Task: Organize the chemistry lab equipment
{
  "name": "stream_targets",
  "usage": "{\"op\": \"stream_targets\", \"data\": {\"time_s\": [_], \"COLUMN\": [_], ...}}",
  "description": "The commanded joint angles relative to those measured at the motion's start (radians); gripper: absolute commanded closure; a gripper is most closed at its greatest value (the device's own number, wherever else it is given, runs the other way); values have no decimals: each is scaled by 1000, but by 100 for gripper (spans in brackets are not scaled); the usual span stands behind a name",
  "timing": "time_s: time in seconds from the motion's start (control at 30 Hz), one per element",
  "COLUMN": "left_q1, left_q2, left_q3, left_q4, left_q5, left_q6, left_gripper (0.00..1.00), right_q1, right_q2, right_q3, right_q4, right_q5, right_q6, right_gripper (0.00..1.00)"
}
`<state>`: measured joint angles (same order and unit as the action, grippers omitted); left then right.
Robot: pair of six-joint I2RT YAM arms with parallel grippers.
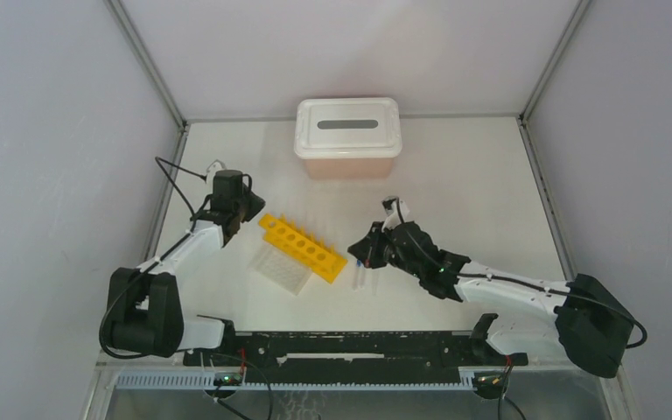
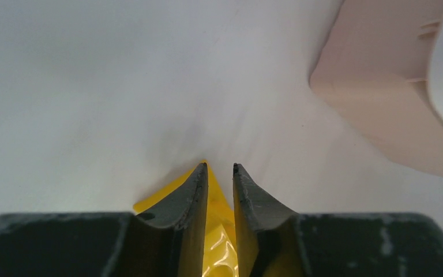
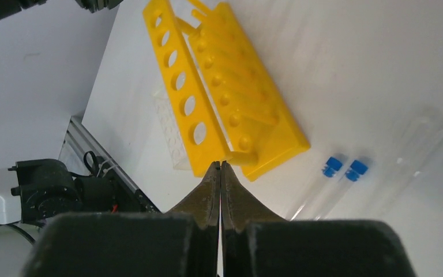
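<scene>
The yellow tube rack (image 1: pixel 303 248) lies tipped on the table's middle, its row of holes facing sideways in the right wrist view (image 3: pixel 179 86). The clear well plate (image 1: pixel 280 269) lies against its near side. My left gripper (image 1: pixel 248 213) is at the rack's far left end, its jaws slightly open and empty above a yellow corner of the rack (image 2: pixel 218 196). My right gripper (image 3: pixel 220 164) is shut and empty, with its tips at the rack's right end (image 1: pixel 360 254). Two blue-capped vials (image 3: pixel 344 168) lie on the table beside it. Thin clear tubes (image 3: pixel 421 144) lie further right.
The pink box with the white slotted lid (image 1: pixel 347 138) stands at the back centre and also shows in the left wrist view (image 2: pixel 380 109). Grey walls close in the left, right and back sides. A black rail (image 1: pixel 350 346) runs along the near edge.
</scene>
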<state>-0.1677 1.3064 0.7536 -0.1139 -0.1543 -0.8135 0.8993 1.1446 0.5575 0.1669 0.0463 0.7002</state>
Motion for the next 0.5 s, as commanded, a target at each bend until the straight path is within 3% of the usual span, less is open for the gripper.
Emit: {"op": "stream_targets", "data": {"time_s": [0.0,0.47], "left_q1": [23,51], "left_q2": [39,117], "left_q3": [3,16], "left_q4": [52,96], "left_q5": [4,51], "left_q6": [-7,-18], "left_gripper": [74,76], "right_q1": [79,249], "right_q2": [71,298], "right_q3": [-13,-6], "right_q4": [203,412], "right_q5": [64,96], "right_q6": [55,118], "right_gripper": [100,100]}}
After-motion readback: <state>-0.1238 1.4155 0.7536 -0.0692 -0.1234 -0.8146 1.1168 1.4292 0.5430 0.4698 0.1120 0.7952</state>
